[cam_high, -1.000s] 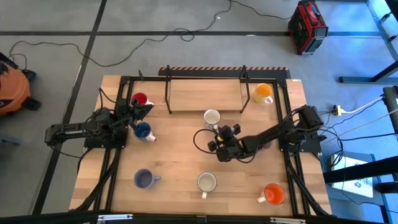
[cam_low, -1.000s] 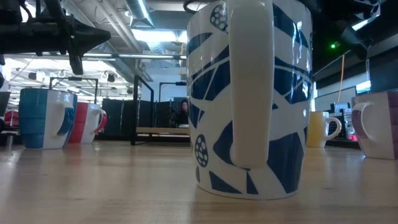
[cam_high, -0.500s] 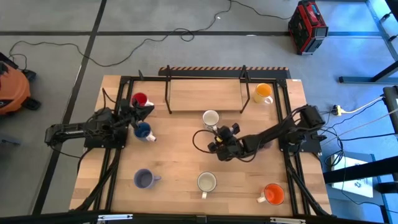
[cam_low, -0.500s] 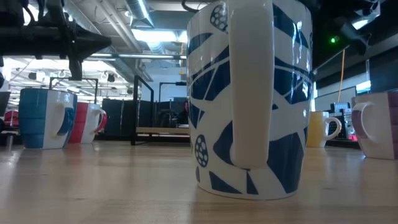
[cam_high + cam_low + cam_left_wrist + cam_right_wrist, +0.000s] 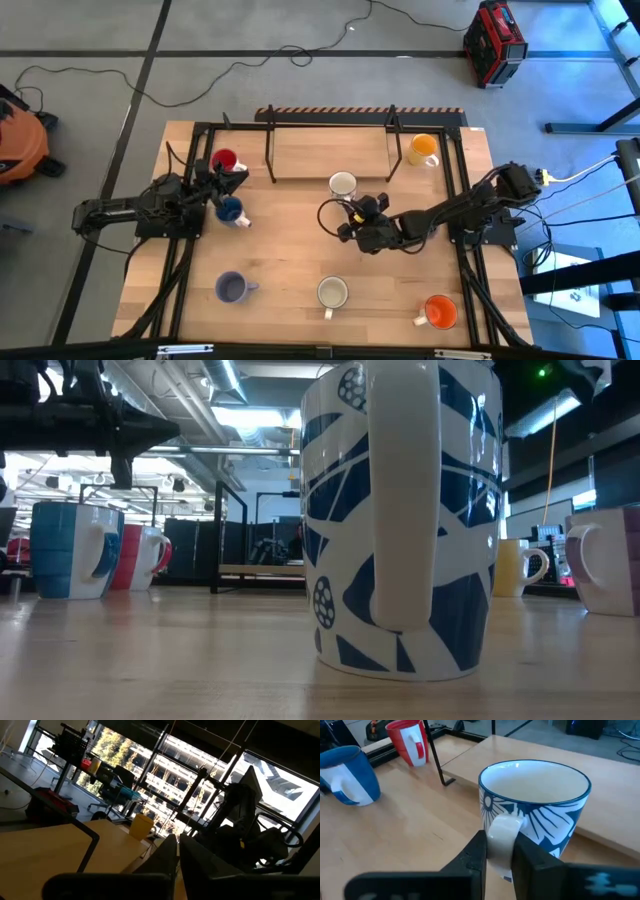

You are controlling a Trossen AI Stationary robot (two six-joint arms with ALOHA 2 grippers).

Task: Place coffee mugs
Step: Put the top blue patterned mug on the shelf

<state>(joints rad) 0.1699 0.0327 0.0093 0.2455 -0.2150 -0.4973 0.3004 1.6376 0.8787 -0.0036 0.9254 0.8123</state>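
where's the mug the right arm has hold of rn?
High view: the white-and-blue patterned mug is held up over mid-table, just in front of the raised wooden shelf. The right gripper is shut on its handle, with the yellow mug off to its right.

Glossy glazed mug [image 5: 535, 802], matt wooden table [image 5: 410, 830]

Counter [image 5: 300, 250]: seven mugs standing on it; two [image 5: 228, 185] sitting left beside the left tool [image 5: 225, 178], one [image 5: 342, 185] more centre, held up by the right tool [image 5: 352, 208].
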